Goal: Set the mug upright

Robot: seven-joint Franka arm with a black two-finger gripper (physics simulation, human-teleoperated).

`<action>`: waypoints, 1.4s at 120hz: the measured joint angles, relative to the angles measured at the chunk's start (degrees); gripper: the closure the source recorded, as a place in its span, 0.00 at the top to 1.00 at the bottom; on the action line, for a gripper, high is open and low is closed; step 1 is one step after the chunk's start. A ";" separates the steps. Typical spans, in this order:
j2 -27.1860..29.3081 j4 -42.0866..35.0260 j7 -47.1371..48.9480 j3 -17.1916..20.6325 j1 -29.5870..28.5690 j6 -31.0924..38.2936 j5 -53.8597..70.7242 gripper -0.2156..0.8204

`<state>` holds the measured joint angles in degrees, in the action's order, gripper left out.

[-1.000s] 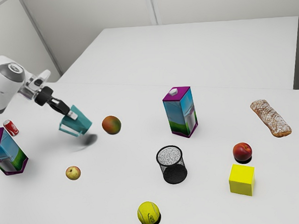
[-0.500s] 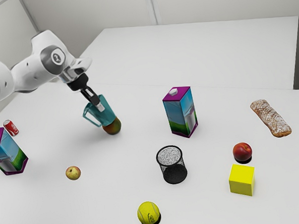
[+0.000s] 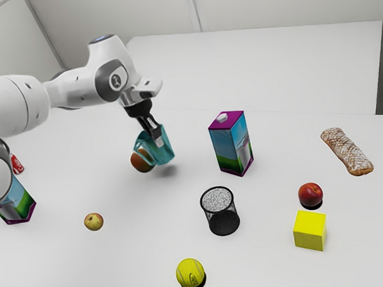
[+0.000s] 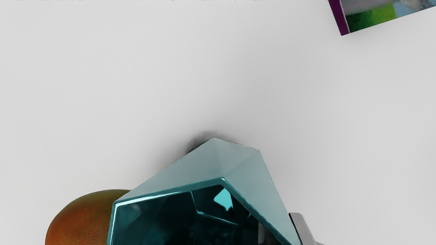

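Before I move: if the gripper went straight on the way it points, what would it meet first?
The gripper has the mug in its grip, so the mug's lower end would likely meet the table first. How much gap lies between them, I can't judge from these views.

Rounded white arm (image 3: 15,103), dark grey joint cap (image 3: 104,85), circular marking (image 3: 116,81), black fingers (image 3: 147,122), grey tips (image 3: 158,142)

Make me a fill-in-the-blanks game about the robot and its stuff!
The teal faceted mug is tilted in the black jaws, so it isn't up____.
I count ____ blue-and-green cardboard cartons.
The bright yellow block is shaped like a ____.
The round yellow fuzzy ball is for playing ____.

Missing words: right; two; cube; tennis
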<state>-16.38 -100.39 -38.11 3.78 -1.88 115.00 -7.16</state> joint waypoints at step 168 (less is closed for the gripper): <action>11.86 -0.59 24.72 0.60 4.69 0.17 7.68 0.75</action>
<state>-4.53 -100.97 -13.39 4.39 2.80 115.17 0.52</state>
